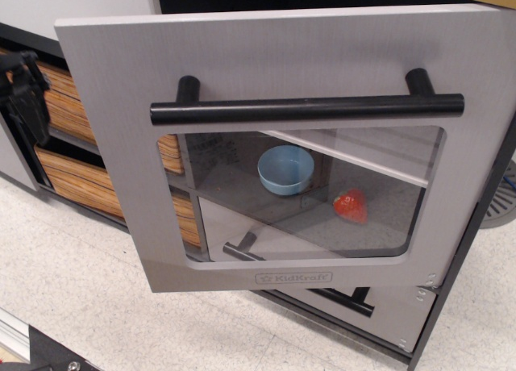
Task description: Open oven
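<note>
Grey oven (242,56) door ajar; gripper (28,93) cut off at left edge.

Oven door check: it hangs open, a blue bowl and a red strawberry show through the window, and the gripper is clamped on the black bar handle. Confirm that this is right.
One detail is wrong. In the observation.image view the gripper is off at the left edge, apart from the black bar handle, not clamped on it. The rest holds: the oven door hangs open, and the blue bowl and red strawberry show through the window.

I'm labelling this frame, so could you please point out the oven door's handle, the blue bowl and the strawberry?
oven door handle (306,108): main view, middle of the black bar.
blue bowl (286,169): main view, its inside, seen through the window.
strawberry (350,206): main view, its red body.
</note>
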{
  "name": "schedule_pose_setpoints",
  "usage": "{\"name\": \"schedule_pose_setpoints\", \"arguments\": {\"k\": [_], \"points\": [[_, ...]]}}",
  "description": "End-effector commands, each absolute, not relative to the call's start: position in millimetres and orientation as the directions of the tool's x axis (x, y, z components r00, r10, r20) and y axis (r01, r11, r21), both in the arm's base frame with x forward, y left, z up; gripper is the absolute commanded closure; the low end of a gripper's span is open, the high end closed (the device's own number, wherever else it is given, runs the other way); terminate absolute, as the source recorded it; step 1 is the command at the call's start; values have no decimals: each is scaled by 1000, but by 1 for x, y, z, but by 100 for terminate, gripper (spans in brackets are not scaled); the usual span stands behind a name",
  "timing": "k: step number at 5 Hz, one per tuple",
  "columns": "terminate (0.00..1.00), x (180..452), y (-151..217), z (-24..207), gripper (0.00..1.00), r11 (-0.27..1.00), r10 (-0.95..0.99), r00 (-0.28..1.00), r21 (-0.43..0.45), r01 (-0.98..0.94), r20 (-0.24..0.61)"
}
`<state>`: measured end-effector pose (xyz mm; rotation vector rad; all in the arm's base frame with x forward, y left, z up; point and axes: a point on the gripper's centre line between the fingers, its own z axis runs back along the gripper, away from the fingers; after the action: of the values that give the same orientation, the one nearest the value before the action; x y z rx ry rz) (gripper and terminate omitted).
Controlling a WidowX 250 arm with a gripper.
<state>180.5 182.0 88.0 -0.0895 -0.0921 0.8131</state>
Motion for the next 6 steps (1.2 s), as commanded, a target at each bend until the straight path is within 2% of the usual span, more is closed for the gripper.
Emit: {"name": "schedule_pose_setpoints", "arguments": {"k": [1, 2, 3, 5, 6], "points": [[0, 210, 192, 104, 0, 618, 786, 608, -161, -769, 111], [0, 213, 150, 99, 0, 713, 697, 712, -184, -676, 85], [0, 206, 124, 92, 0, 783, 614, 786, -186, -594, 74], [0, 174, 77, 94, 0, 867, 477, 877, -200, -457, 60], [0, 160, 29, 96, 0, 883, 416, 909, -247, -398, 19]]}}
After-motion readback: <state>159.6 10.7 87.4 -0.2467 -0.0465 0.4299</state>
